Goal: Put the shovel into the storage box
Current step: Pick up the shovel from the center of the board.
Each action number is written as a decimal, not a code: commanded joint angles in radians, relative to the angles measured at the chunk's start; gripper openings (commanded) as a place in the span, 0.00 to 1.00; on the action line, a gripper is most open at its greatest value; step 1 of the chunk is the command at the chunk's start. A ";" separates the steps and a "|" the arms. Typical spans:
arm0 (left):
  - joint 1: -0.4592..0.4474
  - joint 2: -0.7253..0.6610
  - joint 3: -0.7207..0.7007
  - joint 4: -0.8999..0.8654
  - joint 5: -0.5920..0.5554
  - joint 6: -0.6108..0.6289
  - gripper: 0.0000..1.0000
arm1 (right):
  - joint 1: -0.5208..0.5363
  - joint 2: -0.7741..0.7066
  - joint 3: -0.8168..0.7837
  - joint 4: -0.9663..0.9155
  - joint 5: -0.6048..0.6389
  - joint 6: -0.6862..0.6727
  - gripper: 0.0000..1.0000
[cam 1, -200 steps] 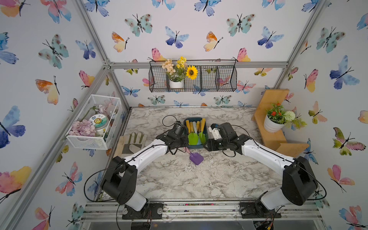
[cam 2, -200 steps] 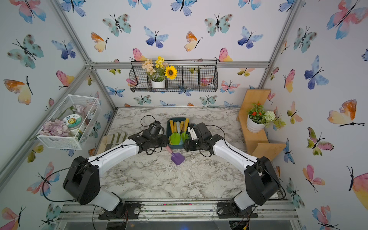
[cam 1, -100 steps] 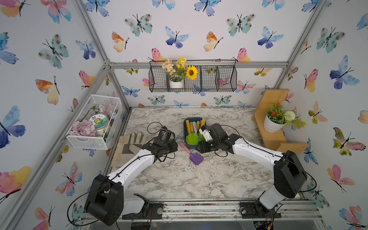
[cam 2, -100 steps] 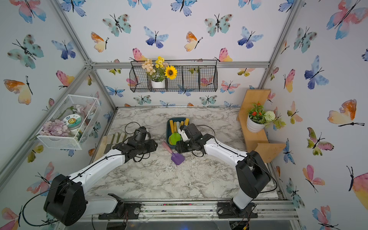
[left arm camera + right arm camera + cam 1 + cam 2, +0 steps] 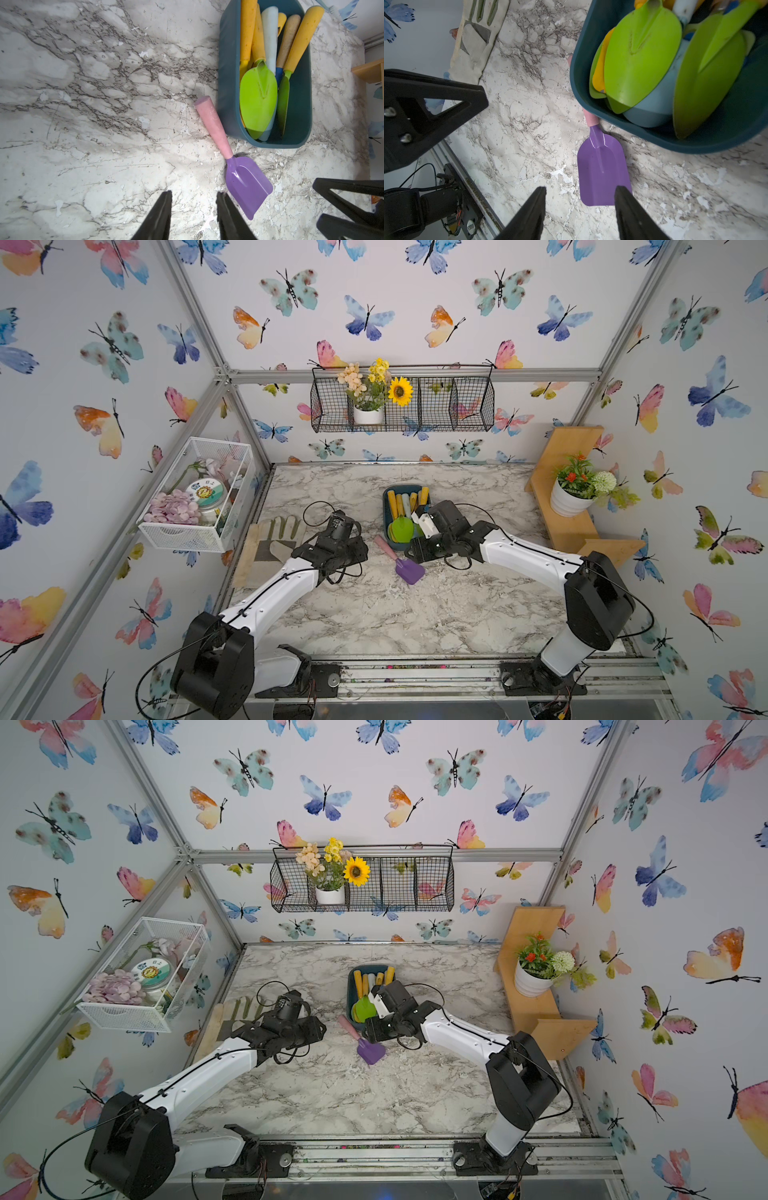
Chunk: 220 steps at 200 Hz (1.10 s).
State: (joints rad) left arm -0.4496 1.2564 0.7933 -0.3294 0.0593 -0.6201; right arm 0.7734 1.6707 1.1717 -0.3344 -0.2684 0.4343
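Where the storage box point(image 5: 695, 145) overlaps the shovel point(image 5: 602, 170), its handle barely shows.

- Bright, even light falls from overhead; shadows on the marble tabletop point(image 5: 374, 614) are faint and soft-edged.
- A soft grey shade lies along the wall of the storage box point(image 5: 226, 83).
- Small white glints sit on the shovel point(image 5: 228, 158) near its neck.
- In both top views the frame bars point(image 5: 203, 323) splay outward toward the corners.
- Close to the wrist lenses, the left gripper point(image 5: 194, 209) and right gripper point(image 5: 579, 207) look blurred.
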 commanded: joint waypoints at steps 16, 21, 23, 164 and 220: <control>0.002 -0.043 -0.042 0.017 0.038 -0.030 0.42 | 0.034 0.041 0.014 0.047 0.035 0.012 0.59; 0.002 -0.046 -0.045 0.016 0.039 -0.032 0.42 | 0.038 0.048 0.017 0.051 0.035 0.012 0.59; 0.002 -0.048 -0.047 0.016 0.039 -0.033 0.42 | 0.039 0.051 0.018 0.053 0.035 0.012 0.59; 0.007 -0.092 -0.101 0.010 0.027 -0.053 0.42 | 0.108 0.227 0.068 0.156 0.173 -0.028 0.57; 0.008 -0.094 -0.110 0.015 0.033 -0.055 0.42 | 0.127 0.291 0.101 0.180 0.232 -0.048 0.56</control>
State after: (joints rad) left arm -0.4461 1.1732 0.6933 -0.3172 0.0669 -0.6743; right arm 0.8867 1.9347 1.2434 -0.1757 -0.0990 0.4061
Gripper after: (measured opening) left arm 0.420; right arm 0.558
